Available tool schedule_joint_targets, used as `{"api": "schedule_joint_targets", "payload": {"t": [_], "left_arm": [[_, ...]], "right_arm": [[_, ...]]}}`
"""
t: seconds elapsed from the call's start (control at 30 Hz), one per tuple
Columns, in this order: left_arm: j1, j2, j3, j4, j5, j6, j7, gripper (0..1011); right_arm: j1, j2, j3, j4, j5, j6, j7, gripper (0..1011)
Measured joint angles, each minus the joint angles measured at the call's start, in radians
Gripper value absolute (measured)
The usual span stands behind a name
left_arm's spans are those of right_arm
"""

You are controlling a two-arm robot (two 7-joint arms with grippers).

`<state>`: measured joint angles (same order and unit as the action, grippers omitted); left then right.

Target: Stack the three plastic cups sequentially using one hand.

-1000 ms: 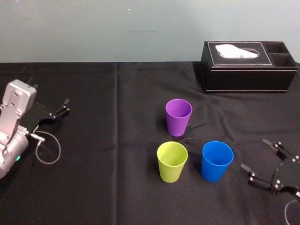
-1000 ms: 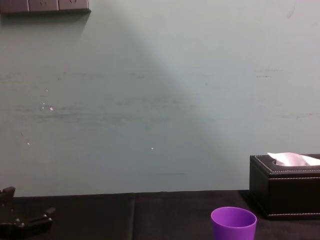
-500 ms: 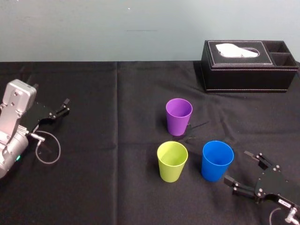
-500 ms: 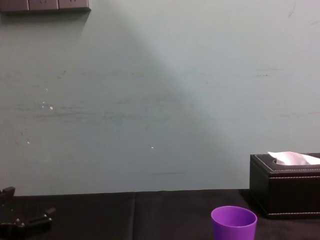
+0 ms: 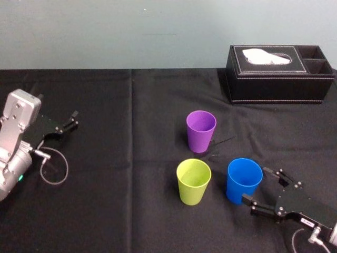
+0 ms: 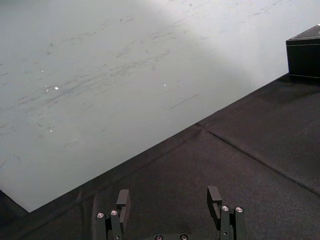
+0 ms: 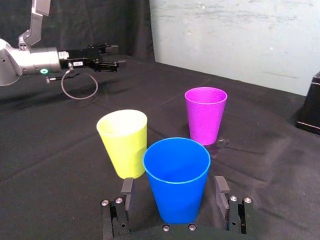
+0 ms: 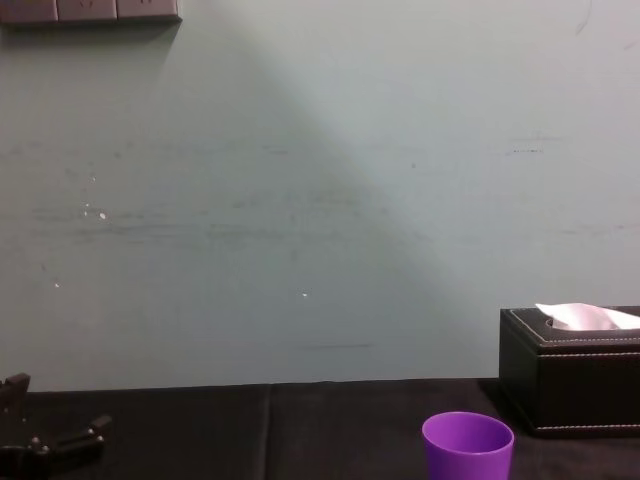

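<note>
Three plastic cups stand upright on the black cloth: purple [image 5: 201, 130] farthest back, yellow-green [image 5: 193, 181] at front left, blue [image 5: 244, 180] at front right. My right gripper [image 5: 258, 185] lies low at the blue cup's right side, open, its fingers reaching along both sides of the cup. In the right wrist view the blue cup [image 7: 177, 176] stands between the two fingers [image 7: 127, 188] with a gap on each side, and the yellow-green cup [image 7: 123, 142] and purple cup [image 7: 205, 114] stand beyond it. My left gripper [image 5: 71, 120] rests open at the far left.
A black tissue box [image 5: 279, 74] stands at the back right of the table, well behind the cups. A loop of cable [image 5: 54, 168] hangs by the left arm. Bare cloth [image 5: 131, 158] lies between the left arm and the cups.
My right gripper has come down and moved a little left until its fingers flank the blue cup. The cups and the left arm have stayed put.
</note>
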<state>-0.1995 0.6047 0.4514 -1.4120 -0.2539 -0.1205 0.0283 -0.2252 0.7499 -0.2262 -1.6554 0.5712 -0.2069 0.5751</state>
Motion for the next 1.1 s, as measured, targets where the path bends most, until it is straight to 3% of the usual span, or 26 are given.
{"api": "schedule_joint_targets", "payload": {"t": [0.43, 0.73, 0.83, 1.1], "left_arm": [[0.0, 0.0, 0.0, 0.0, 0.0, 0.0, 0.0, 1011], [0.0, 0.0, 0.0, 0.0, 0.0, 0.0, 0.0, 1012], [0.0, 0.0, 0.0, 0.0, 0.0, 0.0, 0.0, 1011], [0.0, 0.0, 0.0, 0.0, 0.0, 0.0, 0.0, 1011]], "right_arm": [[0.081, -0.055, -0.031, 0.046, -0.049, 0.036, 0.034, 1002], [0.079, -0.054, -0.03, 0.045, -0.049, 0.036, 0.034, 998], [0.078, -0.054, -0.03, 0.044, -0.048, 0.036, 0.034, 967], [0.076, -0.052, -0.028, 0.043, -0.047, 0.035, 0.033, 773]]}}
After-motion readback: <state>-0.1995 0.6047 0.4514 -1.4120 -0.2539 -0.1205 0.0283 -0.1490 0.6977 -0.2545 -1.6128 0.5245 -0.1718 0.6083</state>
